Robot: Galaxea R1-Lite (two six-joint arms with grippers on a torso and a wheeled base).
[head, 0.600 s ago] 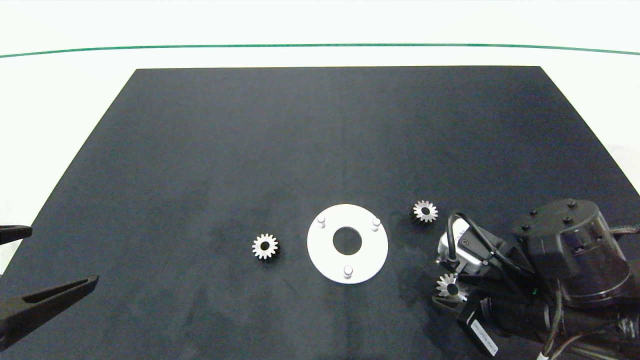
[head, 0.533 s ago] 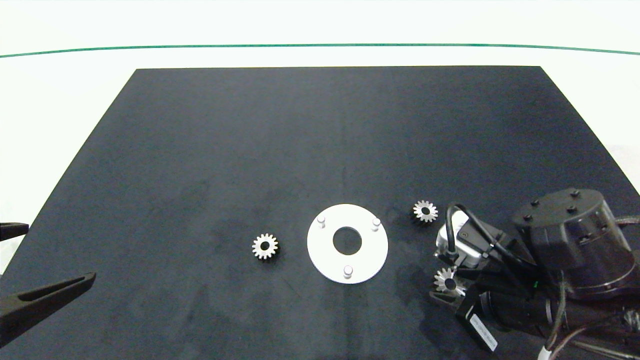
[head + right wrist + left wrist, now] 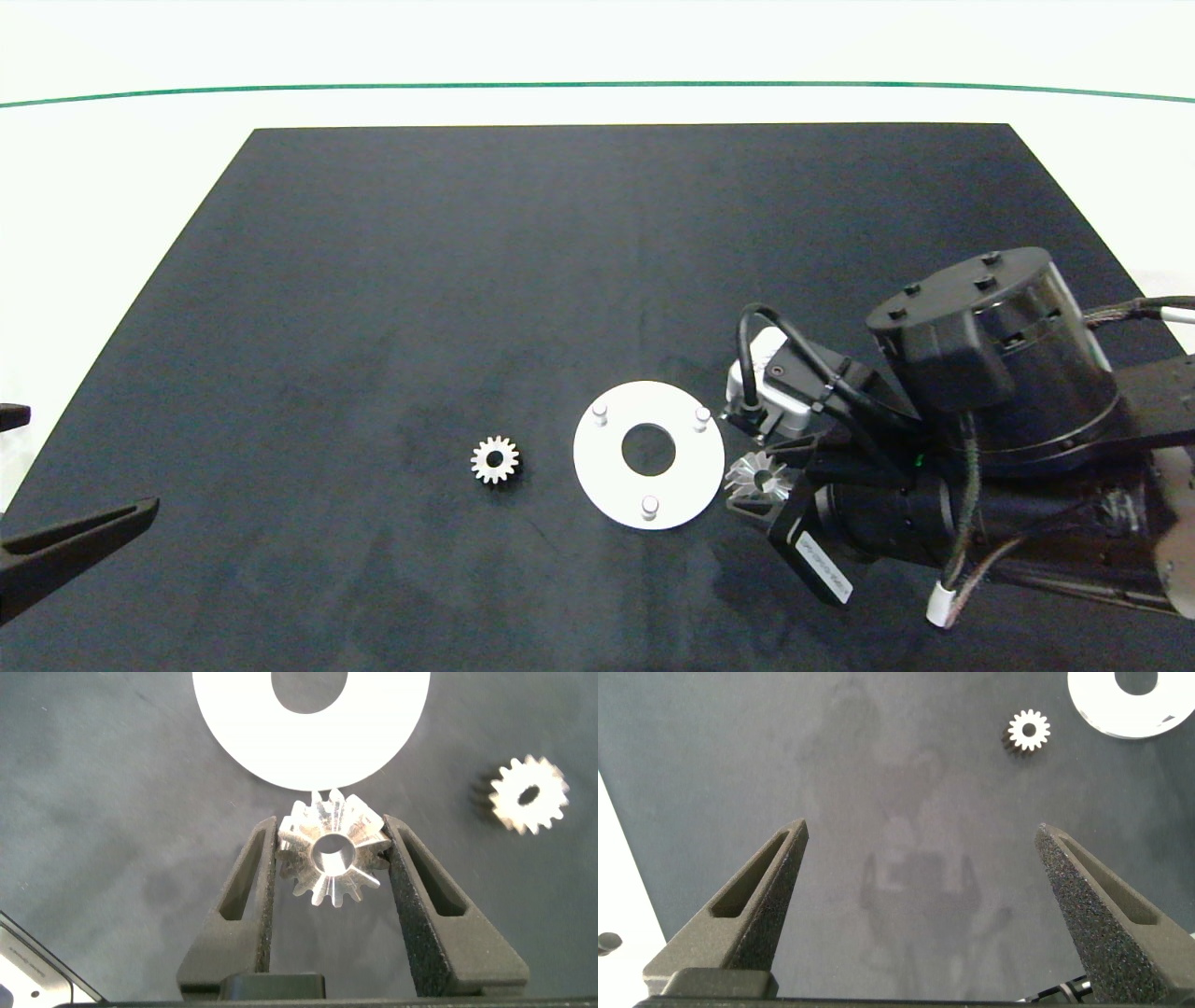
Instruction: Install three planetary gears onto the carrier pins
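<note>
While the right end effector [image 3: 758, 483] is clamped on one gear [image 3: 330, 851], holding it just off the disc's [image 3: 691, 471] right edge, none of the three pins is loaded yet, so I'd call this the carry for gear number one. Nearest pin [image 3: 702, 418] sits just beyond the gear, another [image 3: 649, 507] is on the near side of the disc, the third [image 3: 599, 412] across the centre hole.

Fingers [image 3: 256, 873] pinch the teeth on opposite sides, bore facing the wrist cam and left clear. That's the right place to grab it, I reckon, since the bore has to drop over a pin.

Handling guess: small, solid metal, stiff, fairly dense for its size, and pointed teeth against flat pads means few contact points, so it could twist or slip. Bore-to-pin fit looks snug; any tilt and it'll likely jam.

Second gear [image 3: 495, 459] lies flat on the counter [image 3: 392, 280] left of the disc. Third [image 3: 529, 793] shows only in the right wrist view, lying flat near the disc.

Left end effector [image 3: 920, 896] is parked at the counter's left edge, spread wide, holding nothing.
</note>
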